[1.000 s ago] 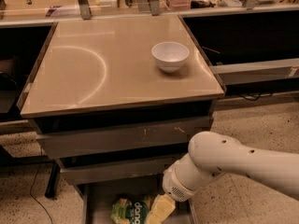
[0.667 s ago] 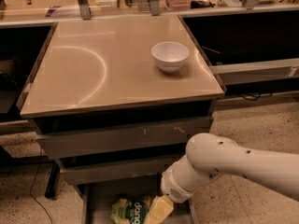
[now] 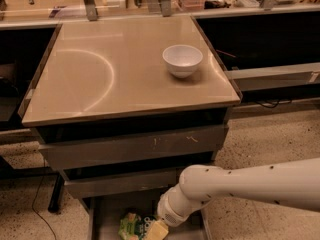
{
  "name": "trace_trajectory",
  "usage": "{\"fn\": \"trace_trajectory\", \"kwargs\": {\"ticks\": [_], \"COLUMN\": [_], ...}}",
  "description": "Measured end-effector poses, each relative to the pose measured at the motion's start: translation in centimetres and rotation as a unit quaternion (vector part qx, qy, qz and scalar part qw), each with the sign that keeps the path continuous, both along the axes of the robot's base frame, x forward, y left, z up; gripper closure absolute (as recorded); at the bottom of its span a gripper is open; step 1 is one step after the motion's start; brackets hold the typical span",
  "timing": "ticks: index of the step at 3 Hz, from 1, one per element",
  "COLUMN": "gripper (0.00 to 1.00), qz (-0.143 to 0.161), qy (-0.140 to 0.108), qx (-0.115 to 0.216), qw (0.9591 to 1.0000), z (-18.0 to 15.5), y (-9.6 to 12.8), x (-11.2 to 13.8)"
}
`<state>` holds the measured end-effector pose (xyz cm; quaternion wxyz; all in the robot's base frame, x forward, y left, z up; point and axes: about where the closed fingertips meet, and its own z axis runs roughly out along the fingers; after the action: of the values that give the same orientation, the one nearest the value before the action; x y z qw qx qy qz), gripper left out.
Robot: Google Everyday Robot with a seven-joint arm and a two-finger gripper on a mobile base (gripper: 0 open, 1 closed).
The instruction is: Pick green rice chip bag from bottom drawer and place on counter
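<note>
The green rice chip bag (image 3: 130, 227) lies in the open bottom drawer (image 3: 107, 215), at the lower edge of the camera view. My gripper (image 3: 155, 232) reaches down into that drawer on the end of the white arm (image 3: 260, 184). It sits right beside the bag's right edge and partly covers it. I cannot tell whether it touches the bag. The beige counter (image 3: 110, 69) is above the drawers.
A white bowl (image 3: 182, 60) stands on the counter's right side. Two shut grey drawer fronts (image 3: 135, 149) sit between the counter and the bottom drawer. Dark recessed bays flank the counter. Speckled floor lies on both sides.
The arm and gripper have moved a little left and lower into the drawer, closer over the bag. The bag has not visibly moved.
</note>
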<state>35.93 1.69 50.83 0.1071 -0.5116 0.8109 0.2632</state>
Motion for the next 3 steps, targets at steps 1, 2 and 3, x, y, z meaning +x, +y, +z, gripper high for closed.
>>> {"fn": "trace_trajectory", "kwargs": {"ticks": [1,2,3], "gripper": [0.0,0.0,0.0], "qz": [-0.006,-0.006,-0.006], "qy": [-0.007,-0.007,-0.008], "qx": [-0.002,-0.002,0.005], "qw": [1.0,1.0,0.9999], "z": [-5.1,-5.1,-7.0], "y": [2.1,2.1,2.9], "x": [1.8,1.7,1.7]}}
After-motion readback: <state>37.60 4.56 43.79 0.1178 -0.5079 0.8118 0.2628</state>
